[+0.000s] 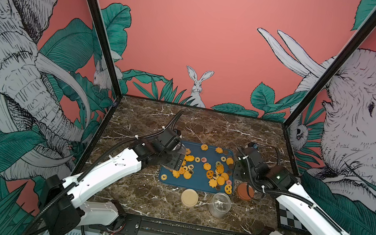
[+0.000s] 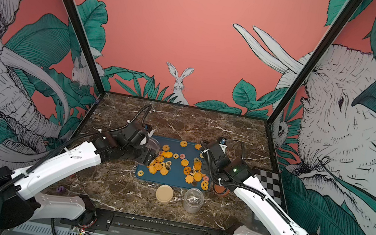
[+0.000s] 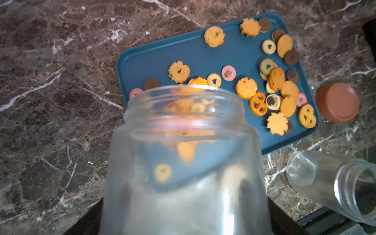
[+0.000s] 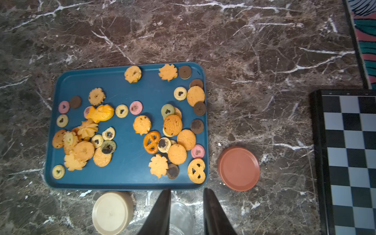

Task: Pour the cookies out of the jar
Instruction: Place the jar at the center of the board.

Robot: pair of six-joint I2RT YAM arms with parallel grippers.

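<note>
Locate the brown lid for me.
In both top views the brown lid lies on the table, just off the near right corner of the blue tray.

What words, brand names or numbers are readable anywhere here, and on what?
None readable. The held jar, standing jar, cream lid, brown lid, blue tray, chessboard and white arms show no legible lettering.
Some cookies carry only a heart-shaped cut-out, no letters.

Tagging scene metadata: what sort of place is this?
Likely a staged robot test booth, not a real kitchen: animal-mural walls, marble-look tabletop, and a checkerboard at the tabletop's edge.
</note>
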